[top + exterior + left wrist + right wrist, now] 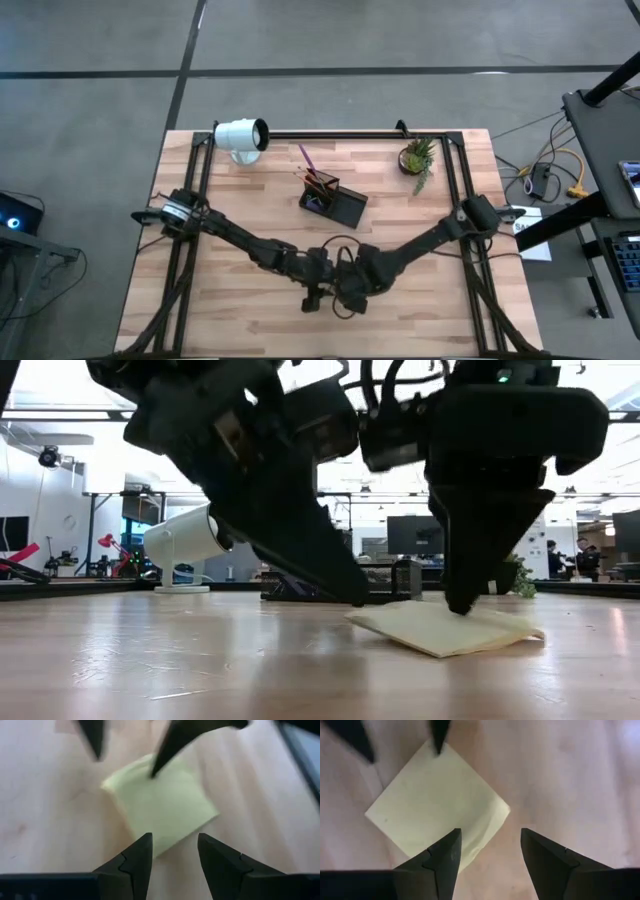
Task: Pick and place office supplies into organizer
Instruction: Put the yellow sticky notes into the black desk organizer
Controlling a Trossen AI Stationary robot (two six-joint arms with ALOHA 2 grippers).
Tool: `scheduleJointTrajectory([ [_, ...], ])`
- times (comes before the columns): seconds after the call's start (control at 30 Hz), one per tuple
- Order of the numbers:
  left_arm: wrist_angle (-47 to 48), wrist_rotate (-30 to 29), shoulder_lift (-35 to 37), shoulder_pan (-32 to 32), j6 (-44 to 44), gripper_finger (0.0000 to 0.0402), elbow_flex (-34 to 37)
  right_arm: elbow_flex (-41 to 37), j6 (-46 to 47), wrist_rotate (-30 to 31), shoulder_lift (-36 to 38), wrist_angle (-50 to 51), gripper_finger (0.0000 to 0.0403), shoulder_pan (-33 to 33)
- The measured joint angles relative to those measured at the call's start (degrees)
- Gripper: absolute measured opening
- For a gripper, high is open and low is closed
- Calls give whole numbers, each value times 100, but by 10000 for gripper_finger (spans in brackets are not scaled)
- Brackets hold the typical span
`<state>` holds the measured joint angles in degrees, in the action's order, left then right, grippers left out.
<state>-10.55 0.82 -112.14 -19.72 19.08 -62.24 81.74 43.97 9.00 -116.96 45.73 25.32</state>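
Observation:
The square yellow sticky-note pad (160, 807) lies flat on the wooden table near its front middle. Both arms hide it in the high view. My left gripper (174, 837) is open and slants down toward the pad from the table's left (345, 590). My right gripper (491, 832) is open and points steeply down over the pad (462, 600), one finger above the pad's top and one past its edge. The black organizer (333, 200), with pens standing in it, sits farther back at the table's middle. My left gripper has a fingertip (352, 596) level with the pad's left edge (362, 618); I cannot tell whether it touches. My right gripper comes from above with one fingertip (462, 604) down at the pad's top face (440, 622); I cannot tell whether it touches.
A white cylindrical lamp (240, 135) stands at the back left. A small potted plant (417, 157) stands at the back right. Bare wood (200, 310) lies to the front left and front right of the arms.

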Motion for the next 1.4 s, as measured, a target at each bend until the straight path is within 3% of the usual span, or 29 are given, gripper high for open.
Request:
scheduleJointTrajectory([
  [0.2, 55, -231, 0, 6, 2, 143, 50, -206, 80, -845, 23, -332, 194, -137],
  [0.3, 11, -293, -21, 11, 5, 143, 50, -224, -19, -922, 23, -421, 194, -140],
  [0.6, -84, -243, -55, 51, -159, 143, 53, -99, -613, -7, 663, -548, 194, 29],
  [0.83, -96, 108, -32, 267, -284, 143, 66, -152, -860, -8, 1013, -414, 194, 665],
  [1.2, -315, 802, -31, 478, -372, 143, 66, -189, -1035, 665, 236, -448, 194, 1039],
  [1.4, -578, 1007, -150, 488, -362, 143, 57, -257, -1097, 1281, 172, -537, 194, 1119],
])
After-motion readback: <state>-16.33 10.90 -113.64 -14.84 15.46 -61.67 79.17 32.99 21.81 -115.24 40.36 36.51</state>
